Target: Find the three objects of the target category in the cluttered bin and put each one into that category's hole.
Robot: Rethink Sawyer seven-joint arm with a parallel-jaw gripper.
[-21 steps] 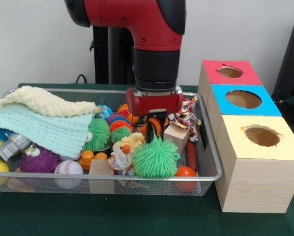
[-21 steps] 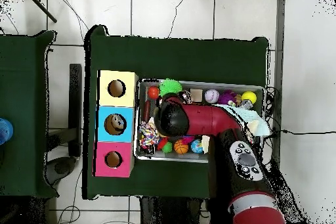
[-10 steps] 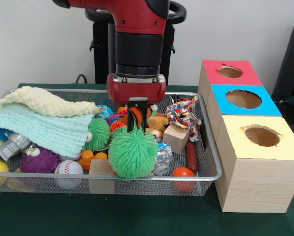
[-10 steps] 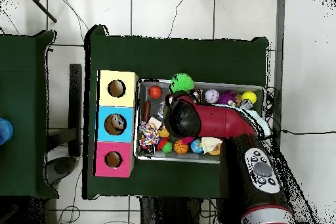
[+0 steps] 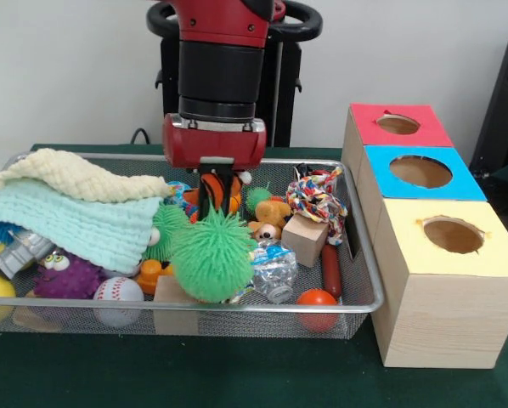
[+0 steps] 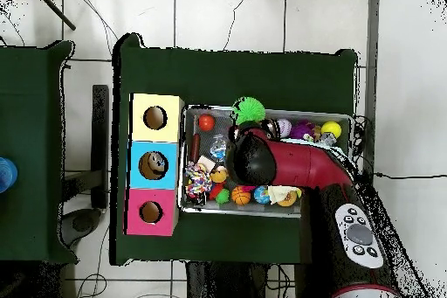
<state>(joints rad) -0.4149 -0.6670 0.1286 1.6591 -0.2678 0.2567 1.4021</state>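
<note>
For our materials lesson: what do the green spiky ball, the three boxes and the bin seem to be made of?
Green spiky ball: probably soft rubber, matte, covered in thin floppy strands; the hand holds it.
Boxes: pale unfinished wood, grain visible, tops coloured red, blue and yellow.
Bin: metal wire mesh with a shiny rim.

No text, label, brand, number or sign could be read on anything in either view at this moment.

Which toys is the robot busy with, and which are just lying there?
Busy with: the green spiky ball it holds.
Lying about: blankets, baseball, wooden block, rope toy.
</note>
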